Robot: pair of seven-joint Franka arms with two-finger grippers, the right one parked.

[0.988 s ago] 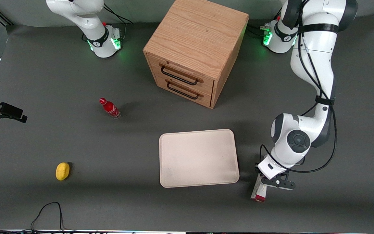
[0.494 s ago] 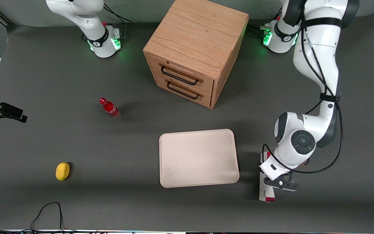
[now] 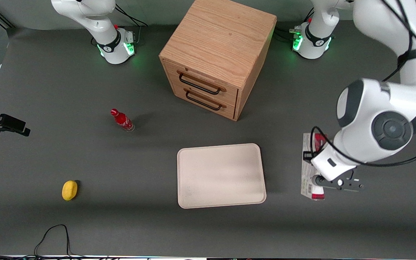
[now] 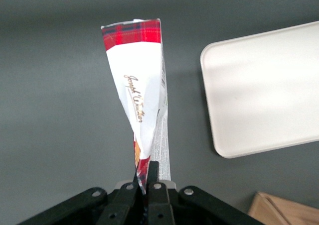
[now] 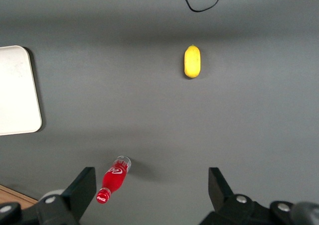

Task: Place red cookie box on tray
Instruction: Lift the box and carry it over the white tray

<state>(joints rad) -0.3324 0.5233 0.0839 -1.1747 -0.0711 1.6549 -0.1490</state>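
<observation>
- Compare with the frames a moment ago: the tool [image 3: 318,180] and the red cookie box [image 3: 308,169] now show higher in the front view and much larger, and the box no longer rests on the table [image 3: 85,216].
- Note that the box, earlier level with the tray's near corner, now shows level with the middle of the tray [image 3: 221,176] and more widely separated from it, toward the working arm's end of the table.
- Observe that the tray, the wooden drawer cabinet [image 3: 217,54], the small red bottle [image 3: 122,120] and the yellow object [image 3: 69,190] have not shifted.
- Check the wrist view: the tool [image 4: 147,177] is closed narrowly around the middle of the box [image 4: 139,80], gripping its thin edges.
- Read the box's long axis as running roughly parallel to the tray's shorter edge [image 4: 209,105]; the tartan-red end points away from the tool, and the white panel with script lettering faces the wrist camera.
- Confirm that the box is beside the tray, not over it or touching it.
</observation>
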